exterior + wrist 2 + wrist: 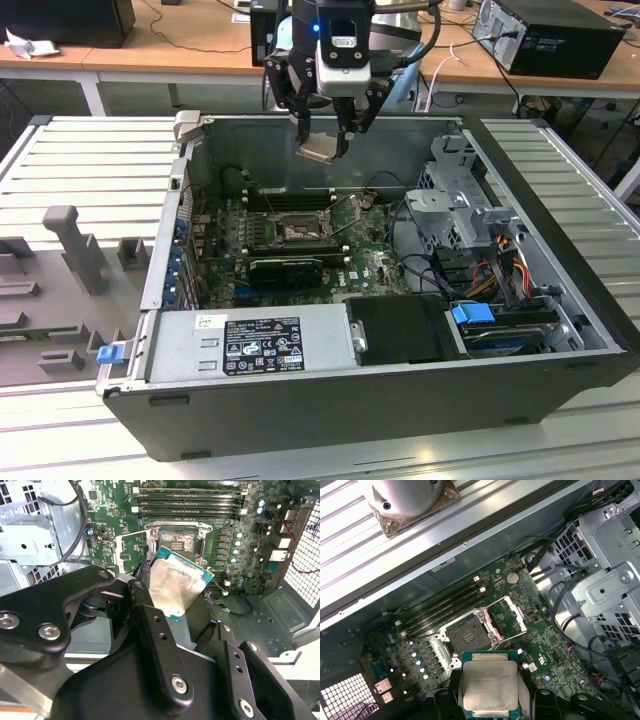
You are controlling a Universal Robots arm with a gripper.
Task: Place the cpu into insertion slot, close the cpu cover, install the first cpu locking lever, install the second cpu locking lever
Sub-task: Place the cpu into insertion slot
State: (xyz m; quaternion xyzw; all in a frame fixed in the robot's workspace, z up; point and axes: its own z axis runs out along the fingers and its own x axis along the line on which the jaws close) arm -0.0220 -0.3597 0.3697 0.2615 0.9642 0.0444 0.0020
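Gripper [323, 138] clamped on the cpu [320, 149]: the black fingers [454, 692] press two opposite edges of the chip and the other two edges are free. In the exterior view the cpu hangs tilted, well above the insertion slot [298, 232] and about level with the rim of the open case [330, 395]. The insertion slot's dark square bed lies bare within its silvery rim, with open air between it and the chip. The cpu cover [518, 613] stands swung open, clear of the slot's opening, on the slot's side that faces the drive cage [455, 190]. Along a neighbouring side of the slot, just beside its rim, run the long narrow memory slots [445, 607]. Along the side opposite these run more memory slots, and on the slot's remaining side the green motherboard [250, 555] carries only low parts. In the second wrist view a corner of the held cpu overlaps the slot's near rim.
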